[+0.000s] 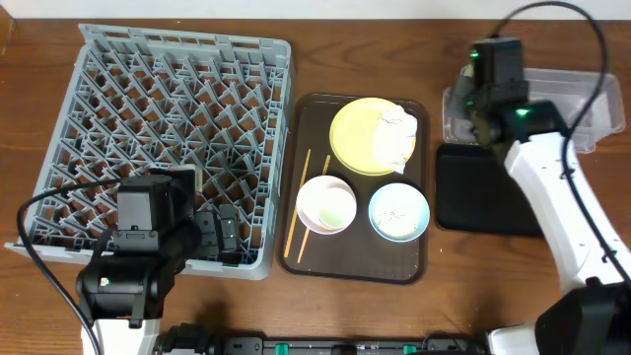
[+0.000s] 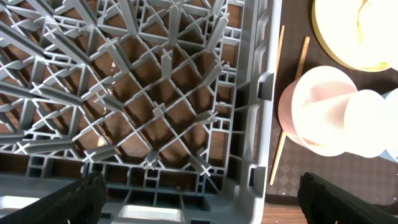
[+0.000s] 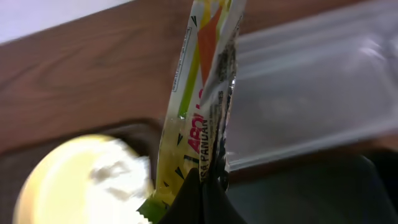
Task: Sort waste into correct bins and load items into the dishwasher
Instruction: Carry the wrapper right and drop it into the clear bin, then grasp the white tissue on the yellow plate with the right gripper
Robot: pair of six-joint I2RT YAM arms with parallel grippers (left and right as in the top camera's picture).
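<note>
1. Grey plastic fills the left of the overhead view: the dish rack (image 1: 177, 138) holds no dishes. The left gripper (image 1: 222, 232) hangs over its near right corner. On the brown tray (image 1: 315, 118) sit the plate (image 1: 355, 133) with the napkin (image 1: 396, 136) on it, the white bowl (image 1: 326, 204), the light-blue bowl (image 1: 399, 211) and the chopsticks (image 1: 299, 212). The right gripper (image 1: 471, 99) is over the left end of the clear tub (image 1: 582, 99), with the black tray (image 1: 483, 187) just in front of it. The snack wrapper is hidden under the arm here.

2. Left wrist: the left gripper (image 2: 199, 205) is spread wide and holds nothing. Its two fingers (image 2: 74, 202) sit at the frame's bottom corners, above the rack's (image 2: 155, 106) edge. The white bowl (image 2: 323, 118) and chopsticks (image 2: 277, 149) lie just beyond the rack wall.

3. Right wrist: the right gripper (image 3: 202, 202) is pinched tight on one end of the snack wrapper (image 3: 199, 93). The wrapper sticks out straight, between the plate (image 3: 81, 180) and the clear tub (image 3: 311, 93). The frame is blurred, so the arm seems to be moving.

4. The step looks like dropping the wrapper into the tub. To do it well, carry it further over the tub's middle so its free end clears the near wall. Then lower it inside the rim before letting go, because a light foil could flutter onto the table or the black tray (image 3: 311, 193).
</note>
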